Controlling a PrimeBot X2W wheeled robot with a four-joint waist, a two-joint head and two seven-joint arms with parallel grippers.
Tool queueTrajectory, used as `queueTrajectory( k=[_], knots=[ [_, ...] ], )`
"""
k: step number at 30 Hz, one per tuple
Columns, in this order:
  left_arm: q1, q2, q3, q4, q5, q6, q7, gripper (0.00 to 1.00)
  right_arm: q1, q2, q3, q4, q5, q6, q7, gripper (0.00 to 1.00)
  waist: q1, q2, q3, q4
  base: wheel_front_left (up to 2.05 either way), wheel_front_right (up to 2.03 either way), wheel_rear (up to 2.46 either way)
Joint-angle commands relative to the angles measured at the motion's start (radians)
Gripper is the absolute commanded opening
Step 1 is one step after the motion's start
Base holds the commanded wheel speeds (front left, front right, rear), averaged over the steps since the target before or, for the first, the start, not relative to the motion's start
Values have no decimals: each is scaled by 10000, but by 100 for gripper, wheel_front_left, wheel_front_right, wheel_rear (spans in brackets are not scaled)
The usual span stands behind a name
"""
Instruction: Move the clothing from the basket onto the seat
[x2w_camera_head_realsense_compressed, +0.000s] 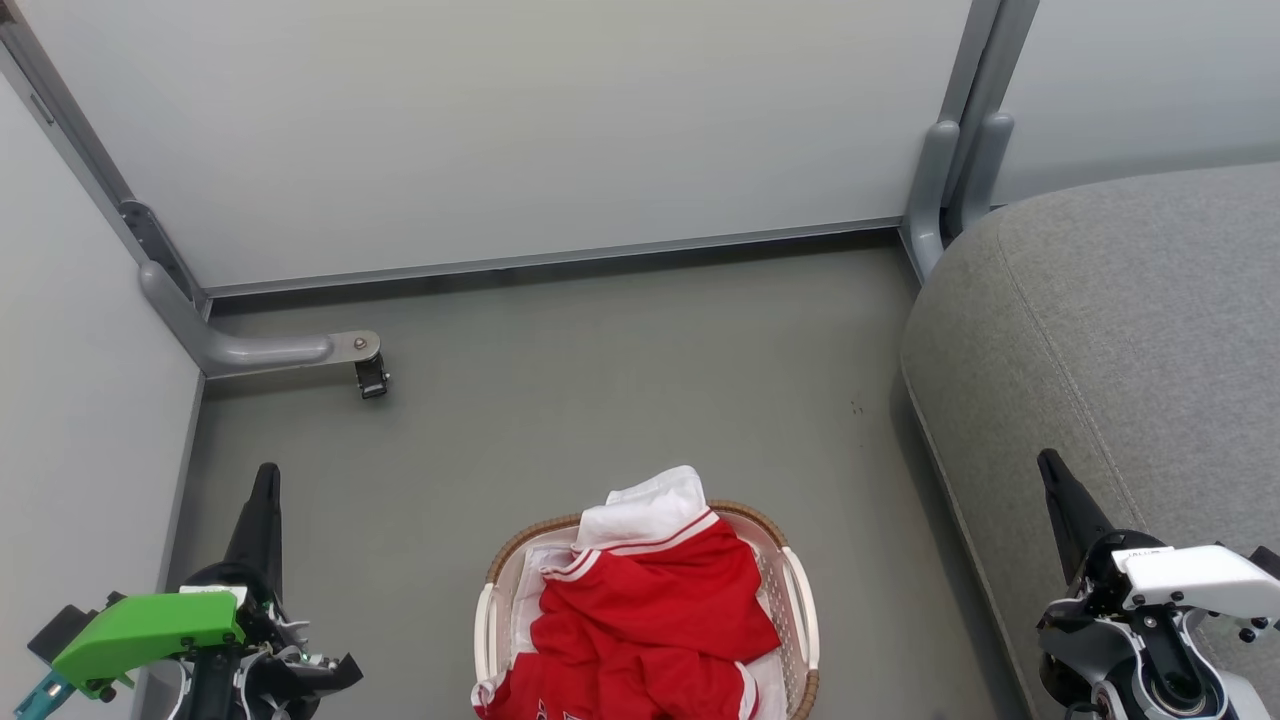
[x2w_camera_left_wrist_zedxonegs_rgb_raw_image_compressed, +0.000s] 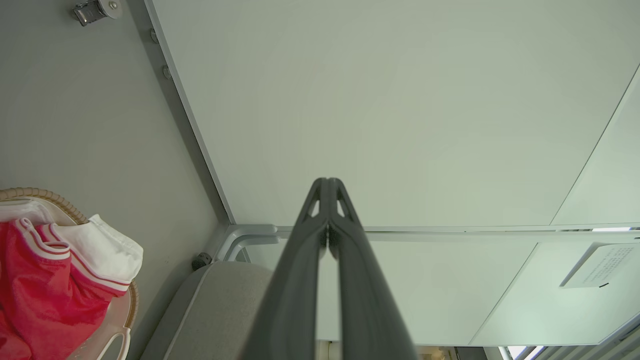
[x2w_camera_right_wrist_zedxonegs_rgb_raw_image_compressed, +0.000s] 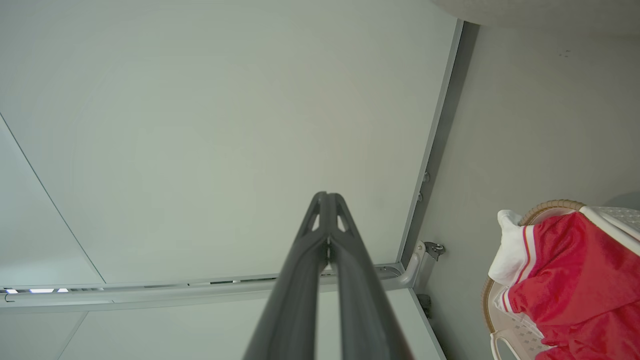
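Red clothing (x2w_camera_head_realsense_compressed: 650, 615) with white trim is heaped in the white basket (x2w_camera_head_realsense_compressed: 797, 600) with a brown woven rim, on the floor at the bottom centre of the head view. The grey seat (x2w_camera_head_realsense_compressed: 1120, 320) fills the right side, its near edge right of the basket. My left gripper (x2w_camera_head_realsense_compressed: 266, 478) is shut and empty, left of the basket. My right gripper (x2w_camera_head_realsense_compressed: 1050, 465) is shut and empty, over the seat's edge. The left wrist view shows my left gripper (x2w_camera_left_wrist_zedxonegs_rgb_raw_image_compressed: 327, 182), the clothing (x2w_camera_left_wrist_zedxonegs_rgb_raw_image_compressed: 45, 285), the basket (x2w_camera_left_wrist_zedxonegs_rgb_raw_image_compressed: 131, 305) and the seat (x2w_camera_left_wrist_zedxonegs_rgb_raw_image_compressed: 220, 305). The right wrist view shows my right gripper (x2w_camera_right_wrist_zedxonegs_rgb_raw_image_compressed: 326, 196), the clothing (x2w_camera_right_wrist_zedxonegs_rgb_raw_image_compressed: 575, 280) and the basket (x2w_camera_right_wrist_zedxonegs_rgb_raw_image_compressed: 550, 205).
Pale partition panels (x2w_camera_head_realsense_compressed: 500, 130) wall in the grey floor (x2w_camera_head_realsense_compressed: 600, 400) at the back and left. A grey metal foot with a castor (x2w_camera_head_realsense_compressed: 370, 375) juts onto the floor at the back left. Another partition post (x2w_camera_head_realsense_compressed: 950, 180) stands beside the seat's far corner.
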Motion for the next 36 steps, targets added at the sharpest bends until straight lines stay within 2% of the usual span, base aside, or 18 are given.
queueTrajectory(
  k=[1,35,36],
  knots=[
    [-102,-1,14,-15,-32,-55,36,0,-70,-61,-12,-42,40,0,15,0,0,0,0,0,0,0,0],
    [-102,-1,14,-15,-32,-55,36,0,-70,-62,-12,-42,39,0,15,0,0,0,0,0,0,0,0],
    [13,-4,-7,26,4,2,-8,100,15,9,6,30,-4,0,-8,100,0,0,0,0,0,0,0]
  ],
)
